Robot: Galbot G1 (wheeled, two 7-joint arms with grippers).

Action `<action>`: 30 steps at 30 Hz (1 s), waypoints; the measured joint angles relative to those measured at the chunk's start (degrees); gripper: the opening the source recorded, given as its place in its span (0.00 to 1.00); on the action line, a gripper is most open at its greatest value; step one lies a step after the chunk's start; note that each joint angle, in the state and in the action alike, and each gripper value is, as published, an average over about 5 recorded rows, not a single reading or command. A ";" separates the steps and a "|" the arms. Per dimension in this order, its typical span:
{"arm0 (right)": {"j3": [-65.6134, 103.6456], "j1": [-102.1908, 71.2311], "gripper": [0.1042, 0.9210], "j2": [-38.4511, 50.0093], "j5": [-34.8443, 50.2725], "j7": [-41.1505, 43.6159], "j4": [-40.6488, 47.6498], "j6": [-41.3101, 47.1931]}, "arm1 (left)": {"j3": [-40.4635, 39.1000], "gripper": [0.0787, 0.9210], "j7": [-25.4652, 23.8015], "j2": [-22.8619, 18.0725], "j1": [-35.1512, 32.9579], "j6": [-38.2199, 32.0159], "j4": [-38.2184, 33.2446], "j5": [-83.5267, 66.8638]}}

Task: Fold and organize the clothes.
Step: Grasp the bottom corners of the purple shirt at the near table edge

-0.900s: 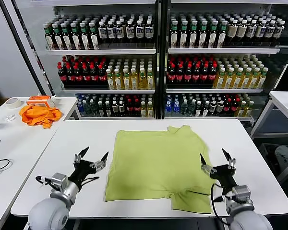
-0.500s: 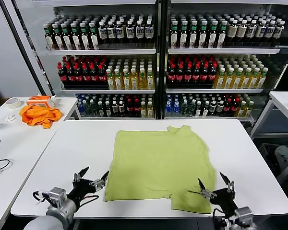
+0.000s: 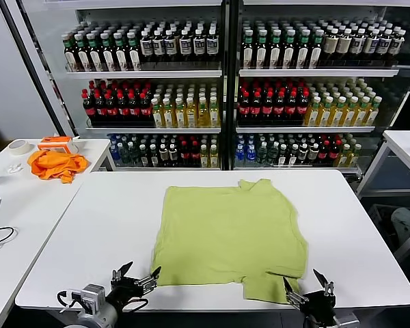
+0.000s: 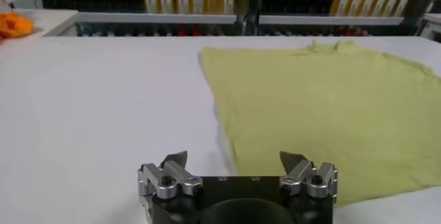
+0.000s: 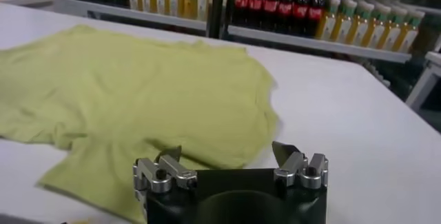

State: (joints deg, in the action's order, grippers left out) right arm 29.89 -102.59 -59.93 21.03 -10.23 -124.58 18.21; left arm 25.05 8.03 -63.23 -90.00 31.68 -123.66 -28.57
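both grippers low at the table's near edge, jaws spread wide, holding nothing

t-shirt [image 3: 229, 236] lies flat mid-table [image 3: 102, 225]; left gripper [image 3: 136, 277] off its near corner, right gripper [image 3: 305, 288] by its near sleeve, bare tabletop either side.

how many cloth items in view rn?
2. The yellow-green T-shirt lies flat in the middle of the main white table. The orange cloth is bunched on the side table to the robot's left. None seen elsewhere.
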 measured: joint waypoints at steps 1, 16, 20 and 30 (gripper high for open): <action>-0.18 0.03 0.88 -0.09 0.22 -0.01 0.18 -0.05 | -0.35 0.88 0.46 -0.05 0.04 -0.01 0.22 0.18; -2.46 2.47 0.79 -0.86 3.90 -0.24 2.05 0.34 | -3.98 0.87 5.81 0.24 -0.33 0.16 1.45 2.41; -2.88 2.91 0.65 -1.00 4.99 -0.45 2.24 0.62 | -4.84 0.77 6.33 0.23 -0.53 -0.22 1.45 2.91; -4.03 3.67 0.29 -1.35 6.46 -0.28 2.98 0.64 | -6.76 0.42 6.75 -0.59 -0.74 -1.28 1.93 4.41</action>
State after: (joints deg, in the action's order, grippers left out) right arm 25.86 -98.92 -61.28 27.49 -10.51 -121.60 18.84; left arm 18.29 14.78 -63.82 -90.74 30.41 -121.73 -24.16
